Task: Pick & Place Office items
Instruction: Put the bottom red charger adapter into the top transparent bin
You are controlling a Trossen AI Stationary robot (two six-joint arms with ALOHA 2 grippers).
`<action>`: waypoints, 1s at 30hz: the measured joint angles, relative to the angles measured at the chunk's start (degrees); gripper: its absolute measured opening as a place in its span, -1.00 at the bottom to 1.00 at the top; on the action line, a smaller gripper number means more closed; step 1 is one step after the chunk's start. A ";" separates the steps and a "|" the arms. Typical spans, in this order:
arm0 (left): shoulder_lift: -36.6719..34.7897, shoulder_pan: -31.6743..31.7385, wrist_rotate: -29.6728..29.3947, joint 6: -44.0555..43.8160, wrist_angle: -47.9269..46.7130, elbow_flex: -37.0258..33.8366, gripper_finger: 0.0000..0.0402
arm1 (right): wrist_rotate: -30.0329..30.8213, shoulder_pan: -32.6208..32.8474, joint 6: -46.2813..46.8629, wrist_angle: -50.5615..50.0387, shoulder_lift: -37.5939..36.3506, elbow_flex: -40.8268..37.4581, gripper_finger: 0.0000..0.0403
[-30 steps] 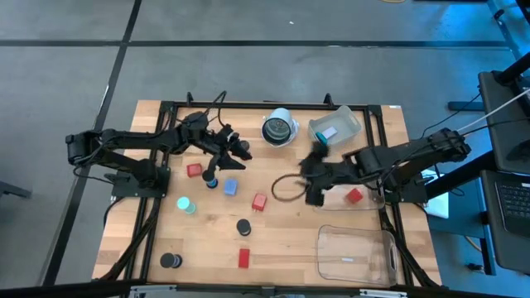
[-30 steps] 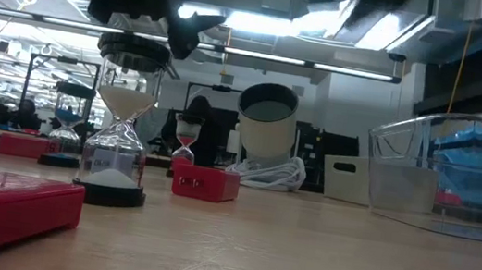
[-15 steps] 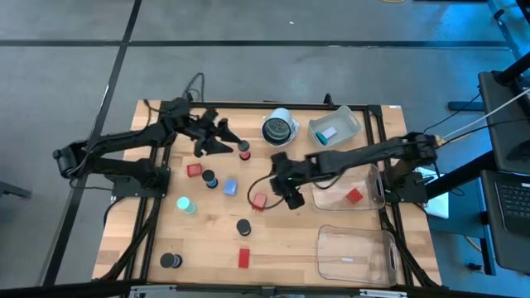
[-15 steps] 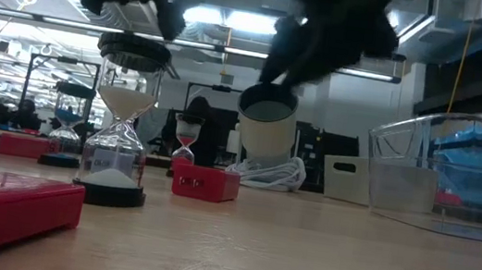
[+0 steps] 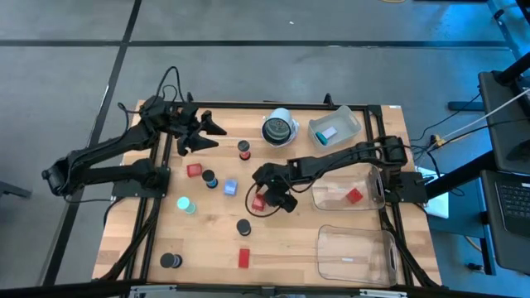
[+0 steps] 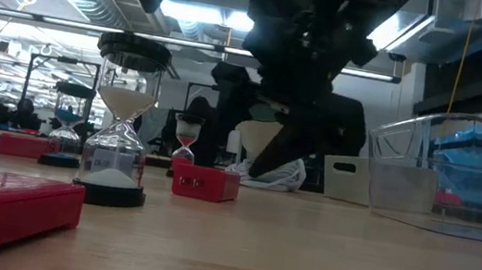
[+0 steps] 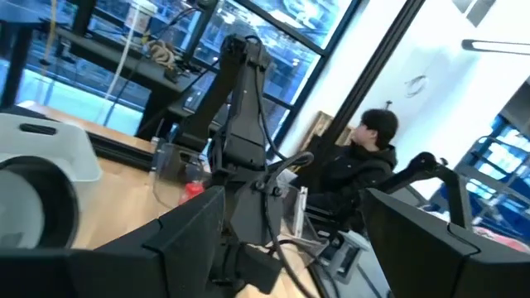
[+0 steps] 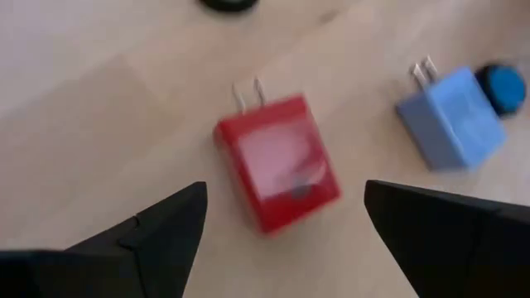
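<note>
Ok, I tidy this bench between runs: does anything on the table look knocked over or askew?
Yes: the clear plastic bin at the table's far edge is askew, unlike the two straighter clear bins at the right. Nothing looks spilled.

Red plug block (image 8: 277,161) flat on desk mid-area, prongs out; blue plug block (image 8: 451,117) just beside, also flat. More red blocks (image 5: 194,170) scattered, black discs (image 5: 243,226) apart, teal round piece (image 5: 185,204) near left.
</note>
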 joint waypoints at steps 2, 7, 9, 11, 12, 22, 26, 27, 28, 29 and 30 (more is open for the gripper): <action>-0.30 0.17 -0.61 1.17 -1.67 0.00 0.40 | -1.26 -0.47 -0.05 2.05 0.65 0.00 0.64; -0.31 0.17 -3.36 4.01 -5.37 0.00 0.40 | -7.35 -1.77 4.20 5.51 2.19 0.00 0.64; -0.31 0.17 -4.08 4.79 -6.84 0.00 0.40 | -9.34 -2.16 6.45 6.16 3.40 0.04 0.64; -0.31 0.17 -4.71 5.20 -7.78 0.00 0.40 | -9.87 -2.47 7.67 5.53 4.22 -0.09 0.64; -0.31 0.17 -4.87 5.56 -7.93 0.00 0.40 | -9.89 -2.50 7.76 6.53 4.68 -0.05 0.64; -0.31 0.17 -5.38 6.51 -8.30 0.00 0.40 | -11.32 -2.90 13.82 7.83 6.34 0.04 0.64; -0.31 0.17 -5.38 6.52 -8.50 0.00 0.40 | -11.33 -2.90 21.25 5.47 6.32 0.04 0.64; -0.31 0.17 -5.38 6.51 -8.51 0.00 0.40 | -11.32 -2.87 22.94 4.55 6.32 0.04 0.64; -0.31 0.17 -5.38 6.51 -8.51 0.00 0.40 | -11.32 -2.82 24.47 4.26 6.32 0.04 0.64; -0.31 0.17 -5.38 6.53 -8.50 0.00 0.40 | -11.30 -2.79 26.22 3.95 6.30 0.07 0.64; -0.31 0.17 -5.38 6.52 -8.50 0.00 0.40 | -11.32 -2.79 28.07 3.87 6.30 0.10 0.64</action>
